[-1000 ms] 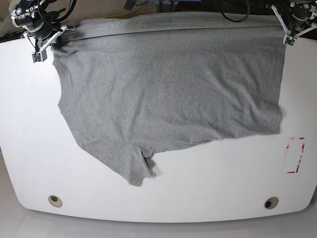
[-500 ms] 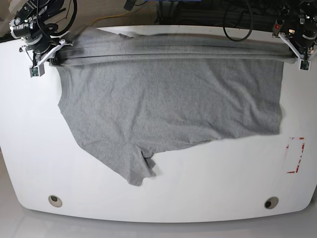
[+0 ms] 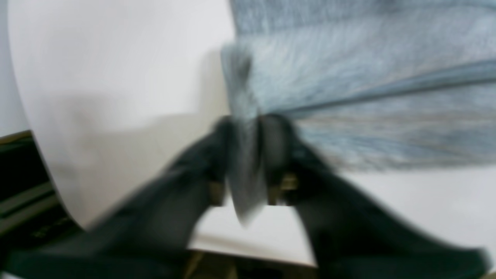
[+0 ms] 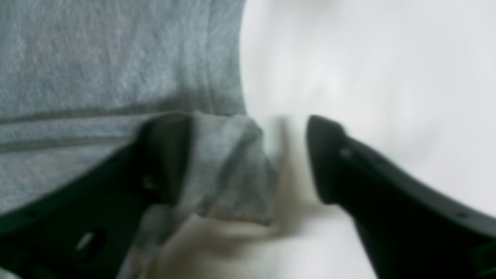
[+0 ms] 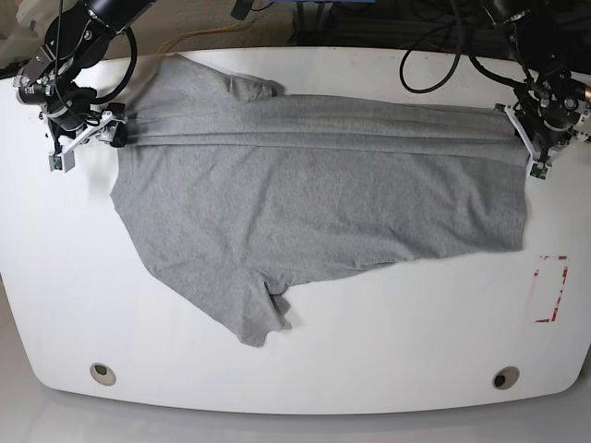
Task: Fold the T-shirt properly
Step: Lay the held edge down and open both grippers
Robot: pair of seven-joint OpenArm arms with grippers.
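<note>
The grey T-shirt lies spread on the white table. Its far edge is folded forward into a long band between the two grippers. One sleeve points to the front and the other shows at the back. My left gripper is at the band's right end. In the blurred left wrist view its fingers pinch a bunch of the T-shirt. My right gripper is at the band's left end. In the right wrist view it stands open, and a corner of the T-shirt rests against one finger.
A red-marked rectangle is on the table at the right. Two round holes sit near the front edge. Cables and dark gear lie behind the back edge.
Both grippers have come forward from the back corners, drawing the far edge over the shirt into a fold. The right gripper has opened.
</note>
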